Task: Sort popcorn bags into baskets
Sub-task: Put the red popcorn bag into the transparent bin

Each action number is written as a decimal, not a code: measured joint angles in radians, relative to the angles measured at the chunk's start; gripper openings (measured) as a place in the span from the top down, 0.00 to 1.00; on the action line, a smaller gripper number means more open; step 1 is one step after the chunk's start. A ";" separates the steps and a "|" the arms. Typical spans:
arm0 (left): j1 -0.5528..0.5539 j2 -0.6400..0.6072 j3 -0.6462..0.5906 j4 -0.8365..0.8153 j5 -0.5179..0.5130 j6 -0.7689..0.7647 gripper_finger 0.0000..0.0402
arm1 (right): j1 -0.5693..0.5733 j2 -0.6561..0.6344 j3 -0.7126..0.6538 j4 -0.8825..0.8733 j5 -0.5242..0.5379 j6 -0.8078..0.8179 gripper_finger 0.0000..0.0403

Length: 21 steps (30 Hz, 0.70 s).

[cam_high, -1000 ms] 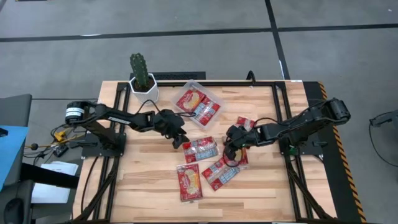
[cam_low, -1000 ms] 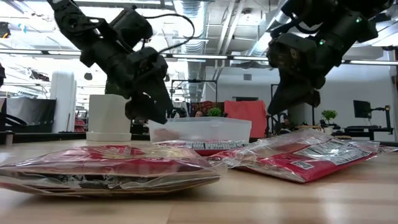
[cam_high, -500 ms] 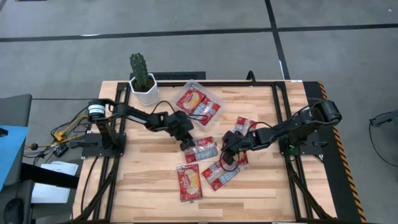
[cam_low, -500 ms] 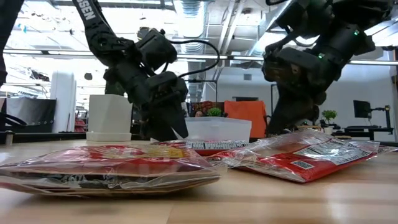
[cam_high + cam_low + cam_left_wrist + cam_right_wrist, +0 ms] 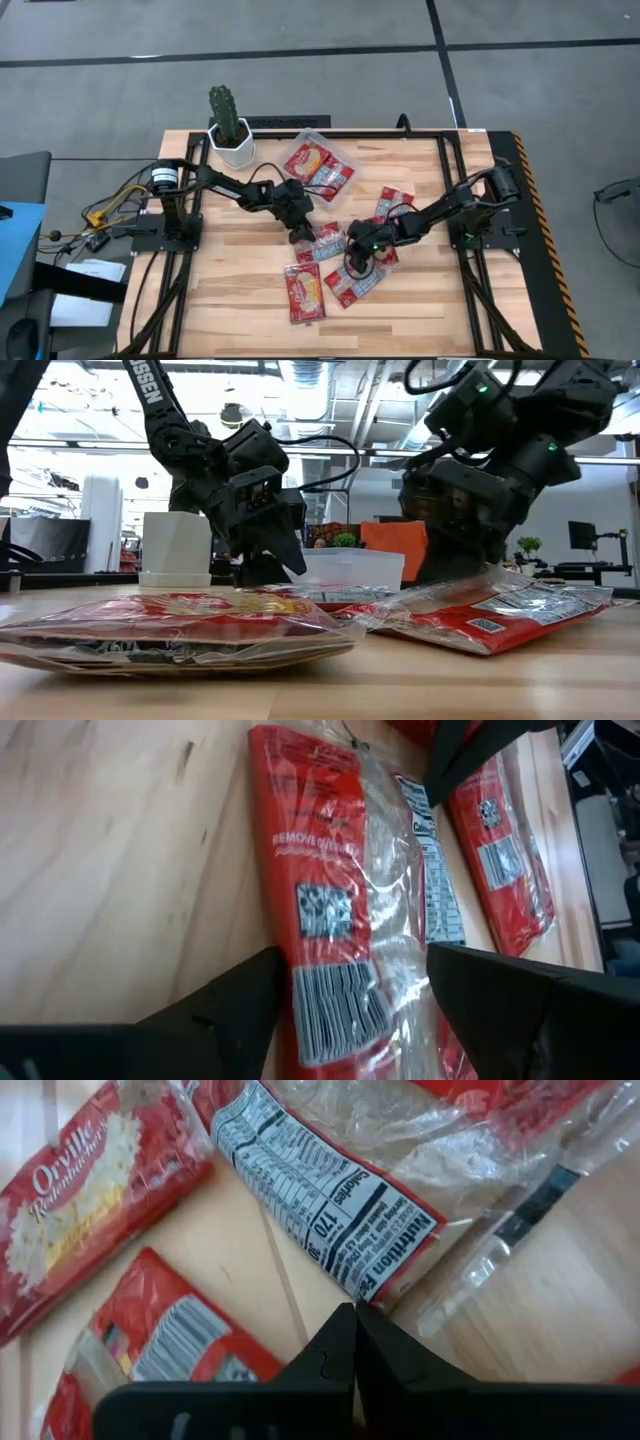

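Two end effectors work at the centre of the tabletop. Left end effector is spread open, its fingers straddling the end of a popcorn bag lying flat. Right end effector, at 3 o'clock from that bag, has its fingers pressed together, tips at the edge of the same popcorn bag. Clear basket, at 12 o'clock from the left end effector, holds two bags.
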 joint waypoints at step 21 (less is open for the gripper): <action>0.007 -0.010 0.014 -0.001 0.042 0.031 0.97 | -0.073 0.018 0.066 -0.038 0.011 -0.070 0.92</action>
